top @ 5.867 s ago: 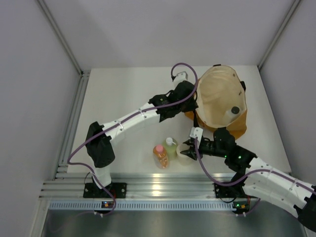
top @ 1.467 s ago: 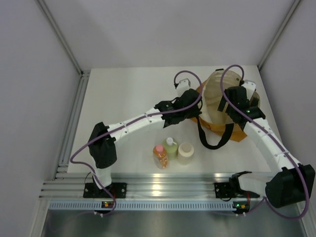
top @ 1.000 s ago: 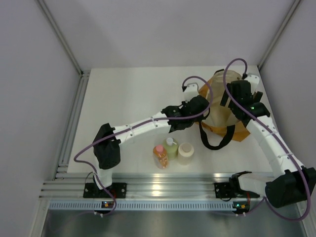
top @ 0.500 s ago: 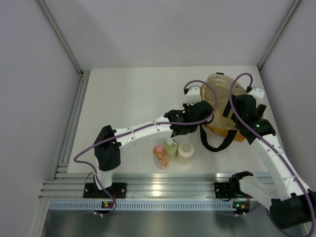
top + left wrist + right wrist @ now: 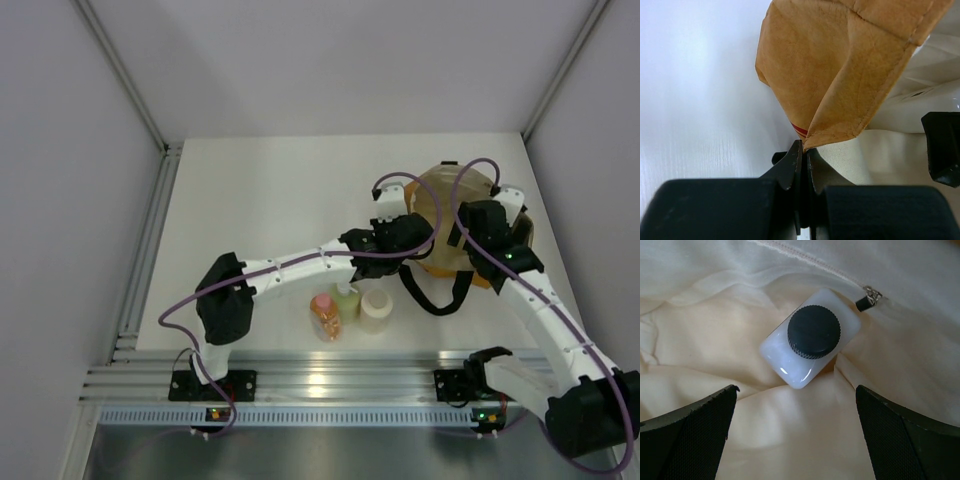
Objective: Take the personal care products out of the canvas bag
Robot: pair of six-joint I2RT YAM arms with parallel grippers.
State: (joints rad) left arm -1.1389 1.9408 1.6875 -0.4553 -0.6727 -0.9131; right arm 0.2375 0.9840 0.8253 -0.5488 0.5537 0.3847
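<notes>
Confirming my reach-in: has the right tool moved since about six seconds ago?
Yes. Earlier beside the squat cream bottle, the right tool is now farther back and right, open inside the canvas bag.

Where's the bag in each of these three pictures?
Top: bag right of centre.
Left wrist: its tan fold at top centre, pinched by the left gripper.
Right wrist: its cream lining fills the frame around the bottle.
Shared landmark: the lining, in both wrist views.

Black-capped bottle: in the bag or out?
In. The right wrist view shows the black-capped bottle resting on the bag's cream lining, ahead of the open right hand, not gripped.
</notes>
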